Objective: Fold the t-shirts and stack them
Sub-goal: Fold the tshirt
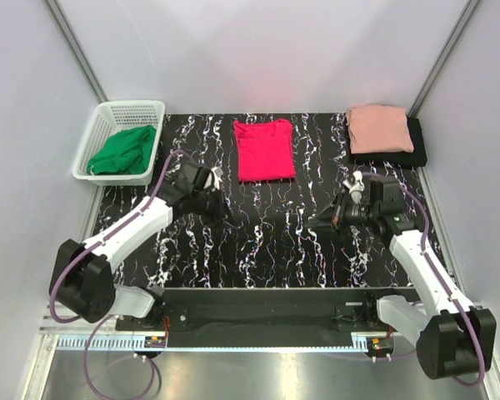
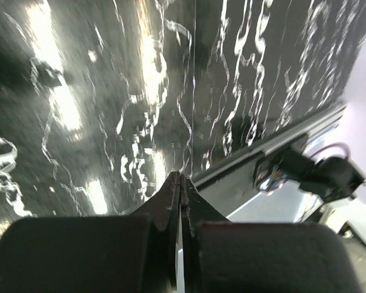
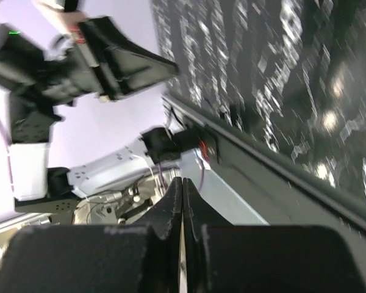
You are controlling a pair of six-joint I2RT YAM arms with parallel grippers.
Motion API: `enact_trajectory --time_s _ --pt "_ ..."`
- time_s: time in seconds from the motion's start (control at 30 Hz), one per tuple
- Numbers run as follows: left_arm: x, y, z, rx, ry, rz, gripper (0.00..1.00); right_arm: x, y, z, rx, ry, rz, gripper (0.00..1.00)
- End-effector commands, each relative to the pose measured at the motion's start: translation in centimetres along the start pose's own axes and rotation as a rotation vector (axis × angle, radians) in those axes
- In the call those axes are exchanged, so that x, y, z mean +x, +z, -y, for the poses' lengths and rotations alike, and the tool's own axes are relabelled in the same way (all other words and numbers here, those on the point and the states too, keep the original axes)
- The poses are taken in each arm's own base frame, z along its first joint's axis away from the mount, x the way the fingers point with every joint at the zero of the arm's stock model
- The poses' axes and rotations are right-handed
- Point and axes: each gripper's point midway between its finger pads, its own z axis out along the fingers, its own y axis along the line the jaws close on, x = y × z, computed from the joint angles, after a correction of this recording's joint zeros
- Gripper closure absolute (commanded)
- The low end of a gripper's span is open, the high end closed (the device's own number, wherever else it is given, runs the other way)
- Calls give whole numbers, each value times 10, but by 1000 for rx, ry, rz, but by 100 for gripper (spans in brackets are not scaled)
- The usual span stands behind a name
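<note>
The crimson-pink t-shirt (image 1: 263, 149) lies folded flat at the back middle of the black marbled table (image 1: 267, 242). The pale salmon-pink t-shirt (image 1: 379, 127) lies folded on top of the folded black t-shirt (image 1: 415, 148) at the back right corner. My left gripper (image 1: 227, 218) is shut and empty, below and left of the crimson shirt; in the left wrist view (image 2: 181, 176) its tips meet over bare table. My right gripper (image 1: 317, 223) is shut and empty, left of its wrist; in the right wrist view (image 3: 182, 180) its tips point past the table's near edge.
A white plastic basket (image 1: 121, 139) at the back left holds a green cloth (image 1: 123, 151). Grey walls stand close on the left, right and back. The left arm's base and cables show in the right wrist view (image 3: 79, 58).
</note>
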Motion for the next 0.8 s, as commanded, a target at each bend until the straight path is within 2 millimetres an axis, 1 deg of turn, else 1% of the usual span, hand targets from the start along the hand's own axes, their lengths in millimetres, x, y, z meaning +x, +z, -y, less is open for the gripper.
enact_trajectory --time_s 0.0,0.03,0.07,0.1,0.13,0.17,0.2,0.23,0.27,0.3,0.33,0.37,0.4,0.43,0.47,0.5,0.53,0.57,0.6,0.63,0.67,0.7,0.73,0.77 --pt "9 -3 -1 -48 20 25 100 35 -4 42 127 104 -84 97" --pt "9 -4 0 -56 26 27 100 36 -4 44 139 98 -86 100" --pt "4 -2 -3 -82 28 43 100 32 -5 47 162 57 -73 100" --pt "-5 -5 1 -91 37 65 100 16 -3 50 214 29 -31 100" --pt "-11 -4 1 -106 43 75 100 8 -1 53 241 -7 -24 98" --pt "-16 7 -6 -140 47 55 100 -2 2 52 255 -22 -23 94" --pt "-28 5 6 -128 61 64 99 -22 11 50 275 -19 -38 88" --pt "-34 11 8 -136 65 51 98 -32 15 52 304 -11 -48 89" --pt "-40 22 3 -171 67 30 98 -44 19 52 328 -32 -56 91" --pt "-55 19 15 -170 83 52 98 -67 24 52 402 -38 -45 91" --pt "-64 20 18 -182 90 63 96 -80 24 53 444 -77 -46 87" --pt "-83 24 22 -207 109 91 94 -92 27 52 474 -92 -40 81" --pt "-88 26 23 -215 113 84 93 -115 37 44 478 -116 -30 77" --pt "-99 27 25 -210 108 88 93 -122 40 44 487 -126 -49 76" --pt "-105 33 24 -211 102 73 93 -132 45 42 493 -130 -49 75" --pt "-119 40 26 -217 90 67 93 -153 57 41 499 -142 -50 75" --pt "-130 43 21 -222 63 68 93 -157 62 41 505 -138 -68 75" --pt "-145 42 34 -185 62 84 93 -164 69 40 505 -142 -75 75" --pt "-152 44 34 -182 55 83 93 -176 80 38 509 -151 -81 74" --pt "-158 59 22 -208 32 63 94 -177 92 36 505 -164 -98 75" --pt "-165 63 22 -214 29 66 94 -178 102 34 496 -174 -113 79" --pt "-177 64 28 -202 30 76 96 -184 116 36 488 -176 -124 81" --pt "-180 80 19 -209 11 50 98 -185 125 37 480 -174 -134 85" --pt "-188 83 26 -178 6 53 100 -181 138 37 476 -183 -157 97"
